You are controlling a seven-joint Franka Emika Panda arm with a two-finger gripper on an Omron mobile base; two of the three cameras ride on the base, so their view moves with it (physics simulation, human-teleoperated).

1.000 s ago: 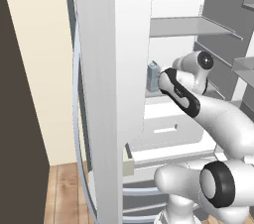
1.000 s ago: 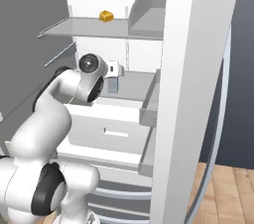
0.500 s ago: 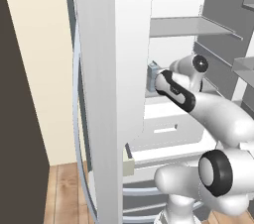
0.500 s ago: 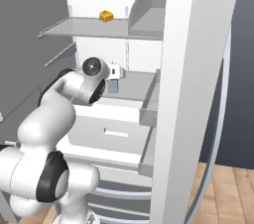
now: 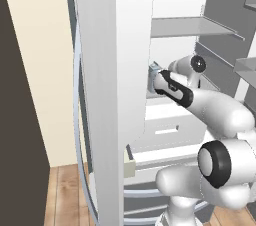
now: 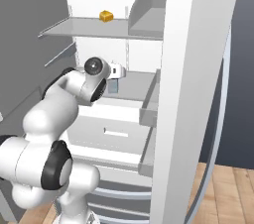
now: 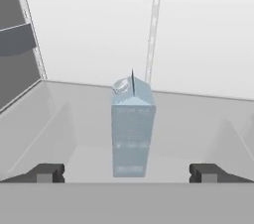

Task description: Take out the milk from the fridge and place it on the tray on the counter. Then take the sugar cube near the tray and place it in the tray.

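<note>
The milk, a small pale blue-grey carton with a gabled top, stands upright on a grey shelf inside the fridge. My gripper is open. Its two dark fingertips sit low on either side of the carton, a little short of it and not touching. In the left base view the hand reaches past the edge of the thick white door, and a sliver of the carton shows just ahead of it. In the right base view my gripper is inside the fridge at mid shelf height.
The open door stands close on both sides of the arm. A grey shelf above the hand carries a small yellow block. White drawers lie below the hand. A vertical shelf rail runs up the white back wall.
The arm has reached a little further into the fridge toward the carton. The carton has not moved and the fingers stay apart.
</note>
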